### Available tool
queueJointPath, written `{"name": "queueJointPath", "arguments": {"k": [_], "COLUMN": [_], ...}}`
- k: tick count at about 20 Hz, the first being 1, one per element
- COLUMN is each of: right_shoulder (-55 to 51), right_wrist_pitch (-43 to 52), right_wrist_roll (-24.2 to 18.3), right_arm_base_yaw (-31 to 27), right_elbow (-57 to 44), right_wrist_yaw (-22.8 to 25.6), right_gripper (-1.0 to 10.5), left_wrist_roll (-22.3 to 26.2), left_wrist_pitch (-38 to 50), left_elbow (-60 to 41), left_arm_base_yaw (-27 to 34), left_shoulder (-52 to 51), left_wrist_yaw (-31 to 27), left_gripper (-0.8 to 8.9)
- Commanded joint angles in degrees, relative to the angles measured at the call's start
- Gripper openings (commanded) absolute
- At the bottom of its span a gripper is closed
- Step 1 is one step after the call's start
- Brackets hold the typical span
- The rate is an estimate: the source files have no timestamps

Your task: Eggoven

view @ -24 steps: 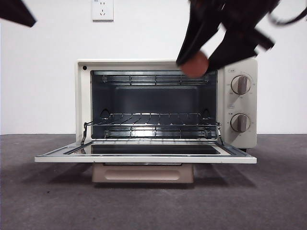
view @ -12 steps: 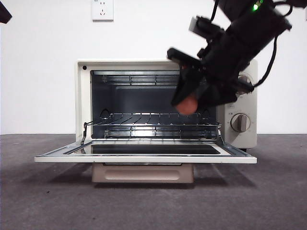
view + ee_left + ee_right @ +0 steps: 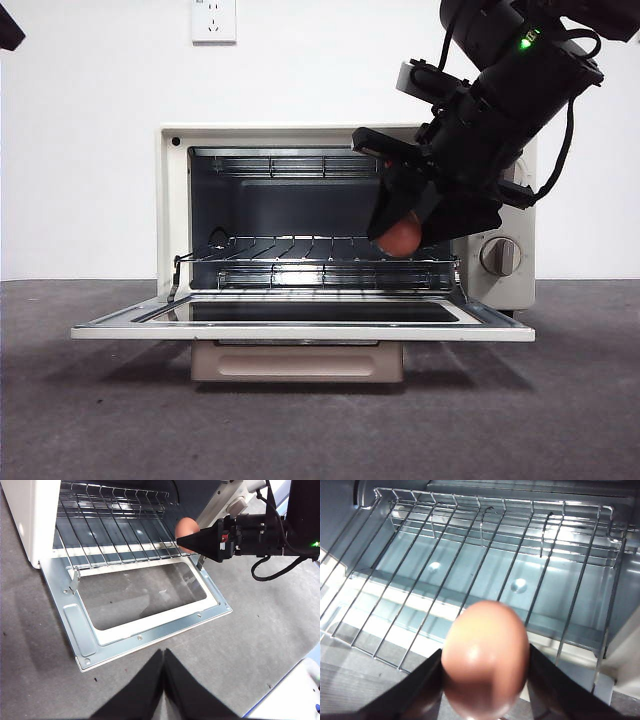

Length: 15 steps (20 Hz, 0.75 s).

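Observation:
The cream toaster oven (image 3: 175,200) stands with its glass door (image 3: 300,325) folded down flat and its wire rack (image 3: 320,250) bare. My right gripper (image 3: 402,235) is shut on the reddish-brown egg (image 3: 402,237) and holds it just above the right front of the rack, at the oven mouth. The egg fills the right wrist view (image 3: 485,657) between the two black jaws, with the rack (image 3: 470,580) below it. The left wrist view shows the egg (image 3: 187,528) and the right arm (image 3: 260,530) over the rack. My left gripper (image 3: 163,655) is shut and empty, back from the door.
Two knobs (image 3: 500,256) sit on the oven's right panel, the upper one hidden behind the arm. A beige handle (image 3: 298,362) hangs under the open door. A wall socket (image 3: 214,20) is above. Grey table surface (image 3: 100,420) lies in front.
My right gripper has carried the egg down from in front of the upper right of the oven's opening to the oven mouth, and now sits slightly lower and closer to the rack.

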Motion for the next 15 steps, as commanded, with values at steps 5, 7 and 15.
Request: {"name": "queueJointPath", "arguments": {"k": [5,7,15], "right_shoulder": [0.85,0.85,0.59], "right_wrist_pitch": [0.17,0.35,0.79], "right_wrist_roll": [0.72,0.90,1.03], "right_arm_base_yaw": [0.33,0.33,0.33], "right_elbow": [0.57,0.57,1.25], "right_wrist_yaw": [-0.66,-0.59,-0.61], "right_gripper": [2.3,2.3,3.1], "left_wrist_roll": [-0.07,-0.09,-0.07], "left_wrist_pitch": [0.66,0.66,0.66], "left_elbow": [0.42,0.42,0.42], "left_arm_base_yaw": [-0.07,-0.07,-0.07], "left_shoulder": [0.24,0.24,0.24], "left_wrist_yaw": [0.28,0.28,0.28], "left_gripper": [0.06,0.06,0.06]}}
